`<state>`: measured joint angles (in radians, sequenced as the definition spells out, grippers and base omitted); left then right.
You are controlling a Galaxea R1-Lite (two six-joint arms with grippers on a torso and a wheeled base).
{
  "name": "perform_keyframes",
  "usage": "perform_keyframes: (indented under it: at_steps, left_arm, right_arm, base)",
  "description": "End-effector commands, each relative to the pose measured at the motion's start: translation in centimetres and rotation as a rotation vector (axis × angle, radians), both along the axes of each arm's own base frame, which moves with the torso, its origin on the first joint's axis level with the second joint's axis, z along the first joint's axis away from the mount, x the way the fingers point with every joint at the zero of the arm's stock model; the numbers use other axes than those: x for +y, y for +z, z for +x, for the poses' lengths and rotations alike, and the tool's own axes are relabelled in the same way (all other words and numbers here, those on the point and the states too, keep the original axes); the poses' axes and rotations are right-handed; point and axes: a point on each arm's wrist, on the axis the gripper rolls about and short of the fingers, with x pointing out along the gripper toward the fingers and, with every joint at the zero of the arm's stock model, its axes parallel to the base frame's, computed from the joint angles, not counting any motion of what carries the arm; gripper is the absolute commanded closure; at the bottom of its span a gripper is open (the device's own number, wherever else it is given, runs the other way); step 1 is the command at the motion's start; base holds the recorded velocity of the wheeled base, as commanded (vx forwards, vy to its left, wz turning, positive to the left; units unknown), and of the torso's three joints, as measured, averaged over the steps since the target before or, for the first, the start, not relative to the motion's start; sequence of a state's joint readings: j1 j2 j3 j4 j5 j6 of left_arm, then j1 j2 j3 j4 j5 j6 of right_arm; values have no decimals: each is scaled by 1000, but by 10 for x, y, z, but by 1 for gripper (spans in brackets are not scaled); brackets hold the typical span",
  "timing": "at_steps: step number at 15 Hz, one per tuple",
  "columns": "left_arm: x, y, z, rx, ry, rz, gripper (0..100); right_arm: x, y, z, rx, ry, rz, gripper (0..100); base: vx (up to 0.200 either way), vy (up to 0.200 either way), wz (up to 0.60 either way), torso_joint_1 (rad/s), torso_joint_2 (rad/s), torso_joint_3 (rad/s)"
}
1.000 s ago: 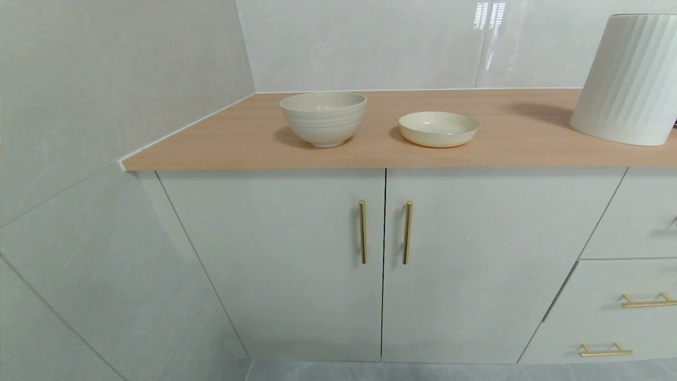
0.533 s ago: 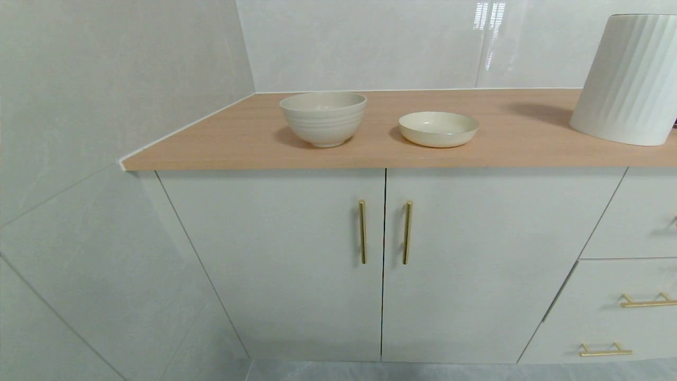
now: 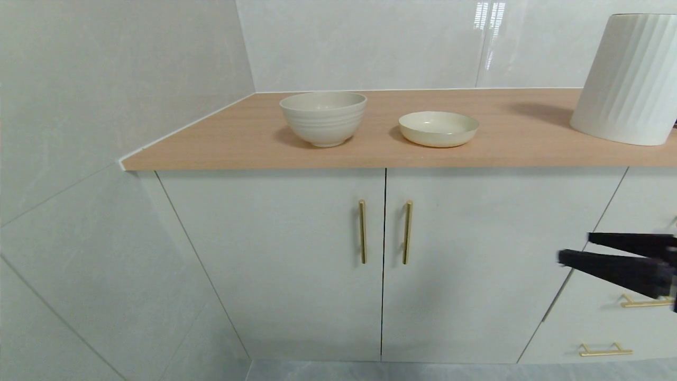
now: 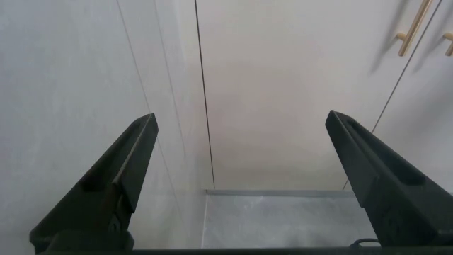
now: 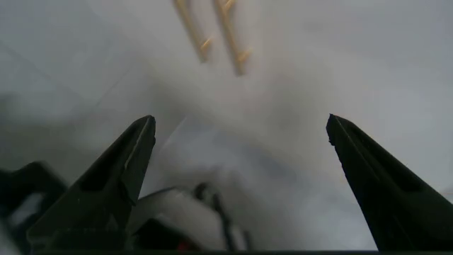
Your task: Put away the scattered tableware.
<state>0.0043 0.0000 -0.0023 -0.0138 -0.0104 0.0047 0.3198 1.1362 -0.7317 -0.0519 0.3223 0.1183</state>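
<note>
On the countertop [image 3: 254, 143] sit bowl [image 3: 323, 119], dish [image 3: 438, 128] and ribbed canister [image 3: 629, 79]; left gripper [image 4: 241, 131] and right gripper [image 3: 575, 247] gape.

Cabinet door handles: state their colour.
Cabinet door handles: gold, clearest in the head view.

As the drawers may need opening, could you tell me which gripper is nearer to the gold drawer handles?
Right. The right gripper hangs open just above the drawer handles, in front of the drawers. The left gripper is open, low before the cabinet doors near the floor.
</note>
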Motion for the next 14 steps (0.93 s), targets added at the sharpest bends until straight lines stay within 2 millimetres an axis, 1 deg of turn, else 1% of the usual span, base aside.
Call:
perform_keyframes:
  at_steps: [1, 2, 3, 4, 6, 8, 10, 11, 12, 14]
  left_arm:
    - [0, 0, 0, 1, 0, 0, 0]
    - [0, 0, 0, -1, 0, 0, 0]
    - [0, 0, 0, -2, 0, 0, 0]
    - [0, 0, 0, -2, 0, 0, 0]
    - [0, 0, 0, -2, 2, 0, 0]
    - [0, 0, 0, -1, 0, 0, 0]
    - [0, 0, 0, -2, 2, 0, 0]
    - [0, 0, 0, -1, 2, 0, 0]
    - [0, 0, 0, -1, 2, 0, 0]
    - [0, 0, 0, -2, -2, 0, 0]
  right_arm:
    - [67, -34, 82, 251, 165, -1, 0]
    - [69, -37, 85, 265, 183, 2, 0]
    - [77, -40, 93, 271, 217, 10, 0]
    - [84, -47, 101, 283, 226, 2, 0]
    - [93, -60, 112, 283, 235, -1, 0]
    - [104, -69, 124, 233, 231, 4, 0]
    - [116, -78, 130, 177, 211, 4, 0]
    - [123, -90, 140, 131, 185, 9, 0]
    - [126, -96, 146, 100, 170, 19, 0]
    - [129, -98, 151, 66, 141, 22, 0]
  base:
    - [0, 0, 0, 0, 0, 0]
    - [0, 0, 0, 0, 0, 0]
    - [0, 0, 0, 0, 0, 0]
    - [0, 0, 0, 0, 0, 0]
    - [0, 0, 0, 0, 0, 0]
    - [0, 0, 0, 0, 0, 0]
    - [0, 0, 0, 0, 0, 0]
    - [0, 0, 0, 0, 0, 0]
    - [0, 0, 0, 0, 0, 0]
    - [0, 0, 0, 0, 0, 0]
